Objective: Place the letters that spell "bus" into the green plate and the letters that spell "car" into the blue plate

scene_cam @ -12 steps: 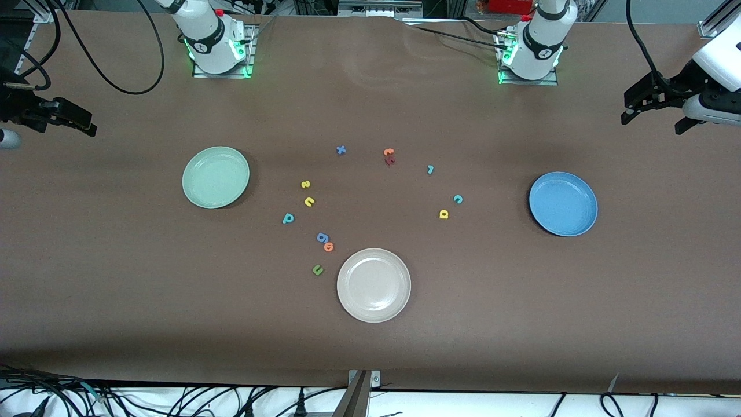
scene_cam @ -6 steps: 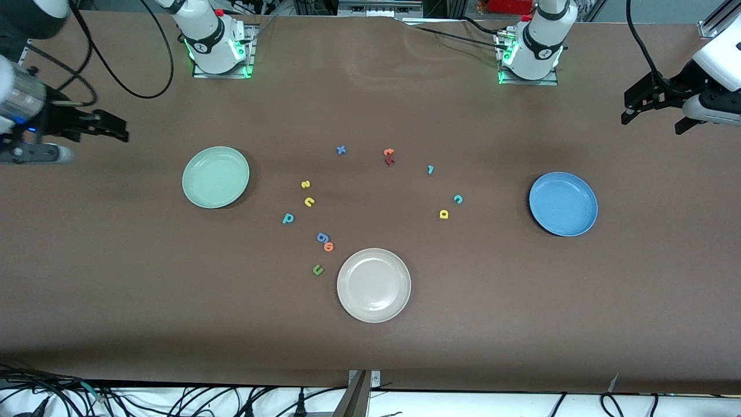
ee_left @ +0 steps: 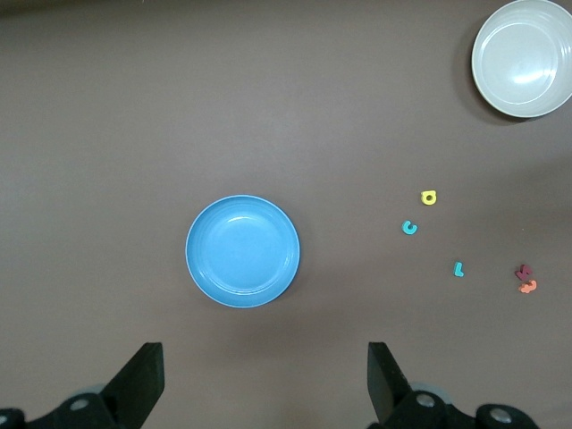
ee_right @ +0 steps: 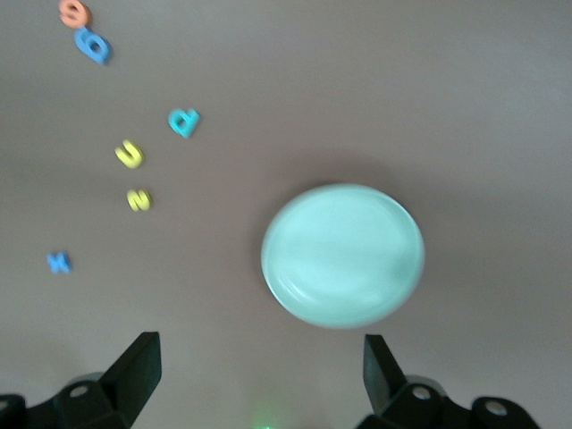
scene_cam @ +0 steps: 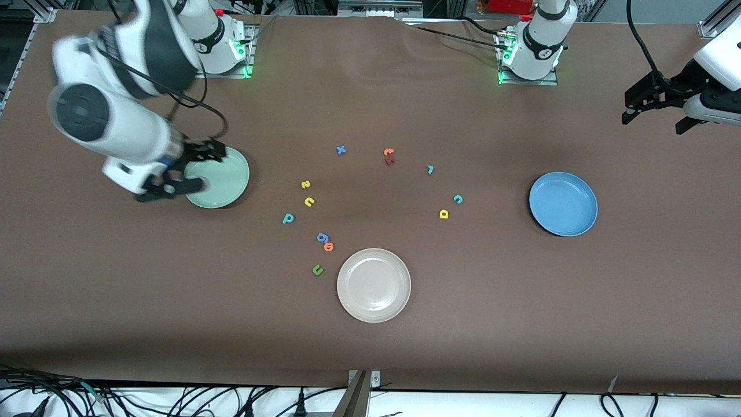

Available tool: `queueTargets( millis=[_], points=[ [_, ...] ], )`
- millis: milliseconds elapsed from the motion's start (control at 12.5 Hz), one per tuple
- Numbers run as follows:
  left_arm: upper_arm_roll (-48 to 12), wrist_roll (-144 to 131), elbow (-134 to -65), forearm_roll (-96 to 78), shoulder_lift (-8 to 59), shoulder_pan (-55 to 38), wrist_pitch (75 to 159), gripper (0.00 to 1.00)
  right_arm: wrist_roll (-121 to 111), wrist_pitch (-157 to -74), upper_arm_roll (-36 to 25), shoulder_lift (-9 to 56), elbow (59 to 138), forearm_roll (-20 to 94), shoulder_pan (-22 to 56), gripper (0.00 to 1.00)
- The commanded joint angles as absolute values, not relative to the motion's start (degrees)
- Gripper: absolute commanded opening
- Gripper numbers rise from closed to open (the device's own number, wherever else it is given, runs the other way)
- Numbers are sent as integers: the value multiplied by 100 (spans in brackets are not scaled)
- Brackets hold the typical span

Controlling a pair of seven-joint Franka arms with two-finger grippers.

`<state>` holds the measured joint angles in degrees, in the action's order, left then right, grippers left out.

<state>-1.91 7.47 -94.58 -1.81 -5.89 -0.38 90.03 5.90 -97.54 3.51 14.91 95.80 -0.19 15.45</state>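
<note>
The green plate [scene_cam: 227, 180] [ee_right: 342, 256] lies toward the right arm's end of the table, and my open right gripper [scene_cam: 200, 168] [ee_right: 259, 380] hangs over its rim, empty. Beside that plate lie the teal b [scene_cam: 288, 218] [ee_right: 183, 121], yellow u [scene_cam: 309, 201] [ee_right: 130, 154] and yellow s [scene_cam: 305, 184] [ee_right: 138, 199]. The blue plate [scene_cam: 563, 204] [ee_left: 242, 251] sits toward the left arm's end, with the teal c [scene_cam: 458, 199] [ee_left: 409, 228], yellow a [scene_cam: 443, 214] [ee_left: 429, 197] and teal r [scene_cam: 430, 169] [ee_left: 458, 268] beside it. My left gripper [scene_cam: 657, 119] [ee_left: 264, 384] waits open over bare table at that end.
A beige plate [scene_cam: 374, 285] [ee_left: 523, 58] lies nearest the front camera, mid-table. Other letters lie about: a blue x [scene_cam: 341, 150], an orange and red pair [scene_cam: 389, 155], a blue g [scene_cam: 322, 237], an orange o [scene_cam: 329, 247], a dark-green u [scene_cam: 317, 269].
The right arm has swung in from its end of the table, and its gripper now hangs over the green plate's rim. The left arm has not moved.
</note>
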Motion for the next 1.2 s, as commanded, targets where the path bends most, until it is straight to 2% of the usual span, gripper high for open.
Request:
queueTargets(
  millis=[0, 160, 481, 561, 641, 881, 1122],
  points=[
    [-176, 729, -9352, -229, -475, -35, 8912, 100, 729, -10570, 386, 2002, 9527, 140, 1758, 100],
    [-149, 738, -9343, -246, -405, 0, 8938, 100, 721, -11203, 606, 2240, 9711, 255, 1758, 99],
    [-176, 738, -9483, -333, 52, -35, 9614, 100, 729, -13065, 966, 2452, 10650, 255, 1758, 70],
    [-193, 782, -9684, -325, 253, -79, 9841, 100, 729, -13487, 1019, 2539, 10852, 255, 1758, 58],
    [-272, 782, -9912, -256, 394, -184, 10113, 100, 729, -13804, 1072, 2671, 10968, 255, 1767, 53],
    [-290, 782, -10510, -264, 483, -219, 10712, 100, 729, -14527, 1099, 3005, 11179, 246, 1863, 52],
    [-299, 1228, -10644, -237, 764, -316, 10995, 100, 738, -15089, 1099, 3216, 11337, 255, 2021, 52]
  ],
)
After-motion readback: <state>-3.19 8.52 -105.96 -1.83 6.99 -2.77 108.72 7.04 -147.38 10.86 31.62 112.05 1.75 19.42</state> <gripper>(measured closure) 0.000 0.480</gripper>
